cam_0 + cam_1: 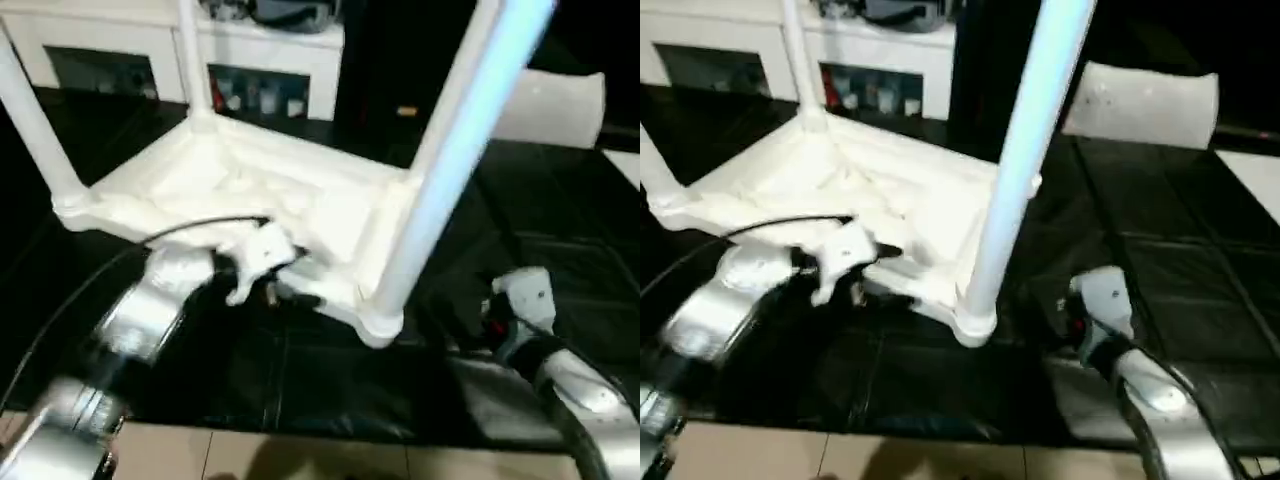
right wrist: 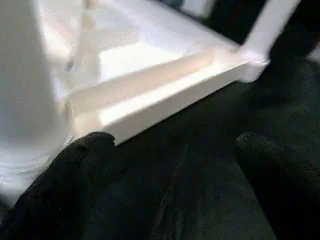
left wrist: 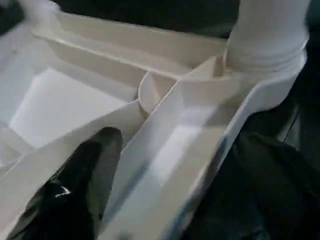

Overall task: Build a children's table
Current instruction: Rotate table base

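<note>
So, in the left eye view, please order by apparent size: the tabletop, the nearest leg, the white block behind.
1. tabletop
2. nearest leg, though closeness to the camera enlarges it
3. white block, farther away, so its true size is unsure

Upturned tabletop (image 1: 230,190) on black surface (image 1: 300,370)

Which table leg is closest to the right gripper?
The near-corner leg, the one rising at the tabletop corner closest to the camera, just beside the right gripper. The other legs stand at farther corners.

White tabletop (image 1: 250,190) and white legs (image 1: 455,150) on a black-covered table (image 1: 300,370); silver forearms (image 1: 140,310).
</note>
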{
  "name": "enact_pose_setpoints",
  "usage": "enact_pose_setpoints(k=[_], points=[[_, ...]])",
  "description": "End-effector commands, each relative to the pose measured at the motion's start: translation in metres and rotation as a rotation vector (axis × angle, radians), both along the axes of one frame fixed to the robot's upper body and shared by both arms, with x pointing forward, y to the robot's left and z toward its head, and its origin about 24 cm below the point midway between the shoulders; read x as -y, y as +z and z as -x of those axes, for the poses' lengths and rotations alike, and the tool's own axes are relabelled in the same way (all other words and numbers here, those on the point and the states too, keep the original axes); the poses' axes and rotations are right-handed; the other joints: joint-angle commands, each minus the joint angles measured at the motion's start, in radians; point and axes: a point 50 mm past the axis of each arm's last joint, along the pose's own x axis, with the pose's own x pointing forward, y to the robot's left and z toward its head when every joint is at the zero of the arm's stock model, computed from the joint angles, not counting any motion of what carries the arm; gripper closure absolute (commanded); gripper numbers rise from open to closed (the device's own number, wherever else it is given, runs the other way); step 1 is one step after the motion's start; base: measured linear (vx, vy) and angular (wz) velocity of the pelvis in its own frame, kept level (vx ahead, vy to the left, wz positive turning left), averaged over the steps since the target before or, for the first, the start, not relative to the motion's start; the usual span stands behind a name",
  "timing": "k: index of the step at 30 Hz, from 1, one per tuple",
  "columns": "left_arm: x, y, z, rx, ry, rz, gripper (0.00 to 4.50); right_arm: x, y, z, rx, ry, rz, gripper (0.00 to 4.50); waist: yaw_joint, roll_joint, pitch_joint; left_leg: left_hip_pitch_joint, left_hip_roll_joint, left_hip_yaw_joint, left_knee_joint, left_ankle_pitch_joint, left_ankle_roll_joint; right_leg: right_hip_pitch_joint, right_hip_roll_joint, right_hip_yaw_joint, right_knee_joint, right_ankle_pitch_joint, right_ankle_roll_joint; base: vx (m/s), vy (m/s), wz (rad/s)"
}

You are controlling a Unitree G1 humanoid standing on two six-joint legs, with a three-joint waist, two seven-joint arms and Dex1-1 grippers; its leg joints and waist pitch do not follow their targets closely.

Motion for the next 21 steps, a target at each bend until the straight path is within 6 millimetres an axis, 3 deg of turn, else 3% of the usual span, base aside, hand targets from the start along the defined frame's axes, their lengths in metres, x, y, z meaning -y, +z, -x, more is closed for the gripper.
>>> enact_pose_setpoints(k=[1,3,5,6,7,10,12,15,18,19,20,21], points=[[0.008,-0.004,-0.006,-0.021,-0.066,-0.053,0.88,0.001,0.007,0.006,-0.002,0.088,-0.005,0.0,0.004,0.003,-0.064,0.0,0.042,-0.002,-0.079,-0.101,0.061,0.049,-0.058,0.042,-0.049,-0.051,-0.204,0.0,0.0,0.0],[0.011,-0.003,-0.012,-0.031,-0.085,-0.072,1.19,0.001,0.009,0.009,-0.013,0.138,-0.013,0.0,0.011,0.001,-0.07,0.001,0.044,0.0,-0.072,-0.042,0.092,0.054,-0.062,0.045,-0.036,0.049,-0.238,0.0,0.0,0.0],[0.015,-0.004,-0.016,-0.064,-0.107,-0.084,1.29,-0.001,0.011,0.011,-0.029,0.206,-0.03,0.0,0.011,0.001,-0.067,0.002,0.044,0.004,-0.071,-0.041,0.115,0.051,-0.061,0.045,-0.038,0.06,-0.257,0.0,0.0,0.0],[0.015,-0.004,-0.016,-0.069,-0.11,-0.087,1.3,-0.002,0.011,0.011,-0.031,0.218,-0.032,0.0,0.012,0.0,-0.064,0.004,0.046,0.006,-0.072,-0.076,0.118,0.051,-0.064,0.045,-0.044,0.009,-0.266,0.0,0.0,0.0],[0.016,-0.005,-0.018,-0.086,-0.121,-0.097,1.4,-0.003,0.01,0.012,-0.042,0.25,-0.035,0.0,0.012,0.005,-0.062,0.005,0.048,0.006,-0.073,-0.093,0.114,0.05,-0.065,0.046,-0.045,-0.019,-0.268,0.0,0.0,0.0],[0.017,-0.008,-0.021,-0.13,-0.146,-0.141,1.71,-0.007,0.004,0.016,-0.089,0.344,-0.056,0.0,0.012,0.002,-0.056,0.01,0.05,0.007,-0.078,-0.199,0.08,0.043,-0.063,0.046,-0.066,-0.204,-0.244,0.0,0.0,0.0],[0.016,-0.01,-0.022,-0.149,-0.159,-0.168,1.74,-0.01,-0.004,0.02,-0.122,0.387,-0.065,0.0,0.012,0.0,-0.056,0.009,0.051,0.006,-0.08,-0.215,0.069,0.041,-0.064,0.046,-0.069,-0.241,-0.231,0.0,0.0,0.0],[0.016,-0.013,-0.024,-0.161,-0.176,-0.198,2.12,-0.015,-0.022,0.025,-0.178,0.433,-0.069,0.0,0.012,-0.006,-0.055,0.004,0.051,0.004,-0.082,-0.217,0.063,0.042,-0.066,0.045,-0.072,-0.275,-0.215,0.0,0.0,0.0],[0.016,-0.014,-0.024,-0.162,-0.179,-0.209,2.19,-0.018,-0.029,0.027,-0.199,0.456,-0.078,0.0,0.012,-0.007,-0.059,0.004,0.052,0.006,-0.079,-0.203,0.068,0.039,-0.066,0.044,-0.07,-0.25,-0.223,0.0,0.0,0.0],[0.016,-0.015,-0.024,-0.161,-0.182,-0.218,2.19,-0.021,-0.033,0.028,-0.207,0.465,-0.079,0.0,0.012,-0.017,-0.058,0.002,0.052,0.007,-0.079,-0.196,0.077,0.039,-0.066,0.044,-0.07,-0.238,-0.225,0.0,0.0,0.0],[0.016,-0.015,-0.024,-0.153,-0.185,-0.229,2.52,-0.023,-0.036,0.028,-0.214,0.474,-0.081,0.0,0.014,-0.014,-0.057,0.002,0.052,0.007,-0.079,-0.195,0.079,0.039,-0.067,0.044,-0.068,-0.241,-0.226,0.0,0.0,0.0],[0.015,-0.016,-0.025,-0.15,-0.188,-0.237,2.57,-0.025,-0.039,0.028,-0.22,0.482,-0.081,0.0,0.015,-0.011,-0.058,0.004,0.052,0.008,-0.079,-0.196,0.081,0.037,-0.067,0.044,-0.07,-0.245,-0.226,0.0,0.0,0.0]])
